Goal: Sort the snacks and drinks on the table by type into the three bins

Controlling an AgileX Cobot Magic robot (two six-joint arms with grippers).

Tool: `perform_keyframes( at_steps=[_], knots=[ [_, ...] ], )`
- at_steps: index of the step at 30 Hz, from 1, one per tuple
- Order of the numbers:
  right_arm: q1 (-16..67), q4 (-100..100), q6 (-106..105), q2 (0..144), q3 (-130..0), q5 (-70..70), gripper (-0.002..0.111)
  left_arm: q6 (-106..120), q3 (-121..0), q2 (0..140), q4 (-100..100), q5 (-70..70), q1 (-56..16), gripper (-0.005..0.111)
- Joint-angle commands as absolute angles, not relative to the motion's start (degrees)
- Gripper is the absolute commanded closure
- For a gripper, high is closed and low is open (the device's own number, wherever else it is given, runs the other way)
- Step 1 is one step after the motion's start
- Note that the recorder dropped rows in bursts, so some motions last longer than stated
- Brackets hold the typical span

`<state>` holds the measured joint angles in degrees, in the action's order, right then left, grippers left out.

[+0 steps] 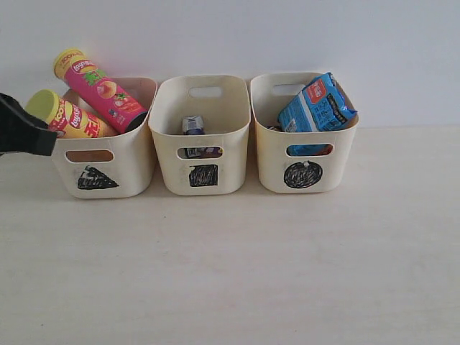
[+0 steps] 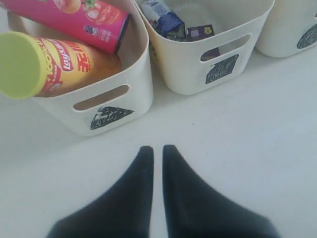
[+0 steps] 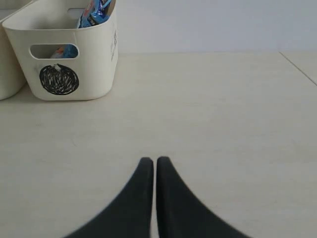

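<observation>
Exterior view
- Bins: I count three cream tubs in a row on the table (image 1: 230,273), marked in black scribble: triangle bin (image 1: 136,154), square bin (image 1: 233,154), circle bin (image 1: 341,154).
- Triangle bin contents: pink tube (image 1: 100,90) and yellow tube (image 1: 72,118), both leaning out over the rim; "Lay's" logo on each.
- Square bin contents: white-and-blue carton (image 1: 192,125), print too small to read.
- Circle bin contents: blue packet (image 1: 316,104), standing above the rim; its writing is illegible.
- Left arm (image 1: 25,128): black, at the left edge, overlapping the yellow tube's lid.

Left wrist view
- Left gripper (image 2: 157,148): clenched, grasping nothing, over bare table before the triangle bin.
- Yellow tube writing: "Lay's" with red Chinese characters.
- Purple carton (image 2: 200,32): lying in the square bin beside the white-and-blue carton.

Right wrist view
- Right gripper (image 3: 155,161): clenched, empty, over bare table, well apart from the circle bin.
</observation>
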<state>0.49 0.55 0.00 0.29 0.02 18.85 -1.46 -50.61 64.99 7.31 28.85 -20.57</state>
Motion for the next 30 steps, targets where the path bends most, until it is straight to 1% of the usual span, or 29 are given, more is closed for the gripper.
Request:
perform_keyframes(
  at_steps=[1, 7, 10, 23, 30],
  knots=[
    [0.54, 0.55, 0.0, 0.0, 0.0, 18.47, 0.108, -2.14, -47.34, 58.91, 6.24, 26.49, -20.5, 0.102],
    [0.54, 0.55, 0.0, 0.0, 0.0, 18.47, 0.108, -3.09, -43.72, 52.31, 4.3, 28.73, -20.5, 0.102],
    [0.54, 0.55, 0.0, 0.0, 0.0, 18.47, 0.108, -3.09, -41.11, 49.98, 4.31, 26.43, -20.5, 0.102],
    [0.54, 0.55, 0.0, 0.0, 0.0, 18.47, 0.108, -3.09, -25.29, 38.36, 4.31, 6.98, -20.5, 0.102],
    [0.54, 0.55, 0.0, 0.0, 0.0, 18.47, 0.108, -3.09, -18.97, 32.48, 4.31, 5.61, -20.5, 0.102]
  ],
)
